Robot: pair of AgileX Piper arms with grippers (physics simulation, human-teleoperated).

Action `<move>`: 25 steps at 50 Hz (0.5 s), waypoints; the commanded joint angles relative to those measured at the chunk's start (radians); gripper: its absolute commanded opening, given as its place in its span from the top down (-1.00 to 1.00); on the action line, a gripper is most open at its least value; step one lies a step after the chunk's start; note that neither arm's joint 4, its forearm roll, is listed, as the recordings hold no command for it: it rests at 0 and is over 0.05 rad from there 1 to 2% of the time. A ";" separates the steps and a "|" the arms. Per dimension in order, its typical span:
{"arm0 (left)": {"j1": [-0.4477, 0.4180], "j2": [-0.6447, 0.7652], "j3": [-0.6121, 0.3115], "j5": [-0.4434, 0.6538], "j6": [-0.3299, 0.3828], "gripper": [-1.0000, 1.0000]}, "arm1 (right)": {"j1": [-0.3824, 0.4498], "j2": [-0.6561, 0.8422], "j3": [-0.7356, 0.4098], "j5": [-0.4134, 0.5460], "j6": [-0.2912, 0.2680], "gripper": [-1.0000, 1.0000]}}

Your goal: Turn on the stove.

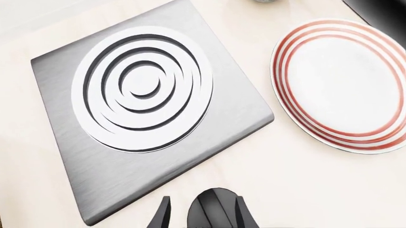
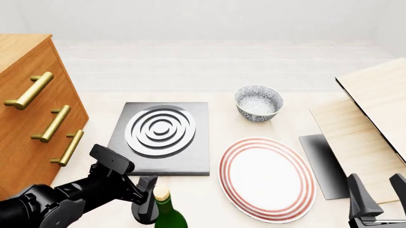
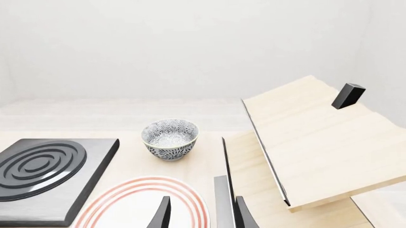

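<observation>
The stove (image 1: 235, 118) is a dark grey square slab with a burner (image 1: 142, 88) of white and grey rings; in the front view the stove (image 2: 199, 147) lies left of centre. Its black round knob (image 1: 212, 211) sits just off the slab's near edge, between the fingers of my left gripper (image 1: 203, 216). The jaws stand open around the knob, one finger overlapping its edge, the other apart from it. In the front view the left gripper (image 2: 146, 204) points down at the table in front of the stove. My right gripper (image 2: 377, 202) hangs open and empty at the near right.
A red-rimmed white plate (image 2: 266, 178) lies right of the stove, with a patterned bowl (image 2: 258, 102) behind it. A green bottle (image 2: 166, 213) stands right beside the left gripper. A wooden drawer cabinet (image 2: 25, 118) is at the left. A dark mat (image 2: 320, 164) and tilted wooden boards (image 2: 374, 109) are at the right.
</observation>
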 commanded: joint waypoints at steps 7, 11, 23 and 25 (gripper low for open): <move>-0.019 0.049 0.030 -0.049 -0.027 -1.00 | 0.000 0.000 0.000 0.000 0.000 -1.00; -0.027 0.061 0.034 -0.061 -0.038 -1.00 | 0.000 0.000 0.000 0.000 0.000 -1.00; -0.044 0.087 0.036 -0.078 -0.065 -1.00 | 0.000 0.000 0.000 0.000 0.000 -1.00; -0.045 0.091 0.037 -0.080 -0.068 -1.00 | 0.000 0.000 0.000 0.000 0.000 -1.00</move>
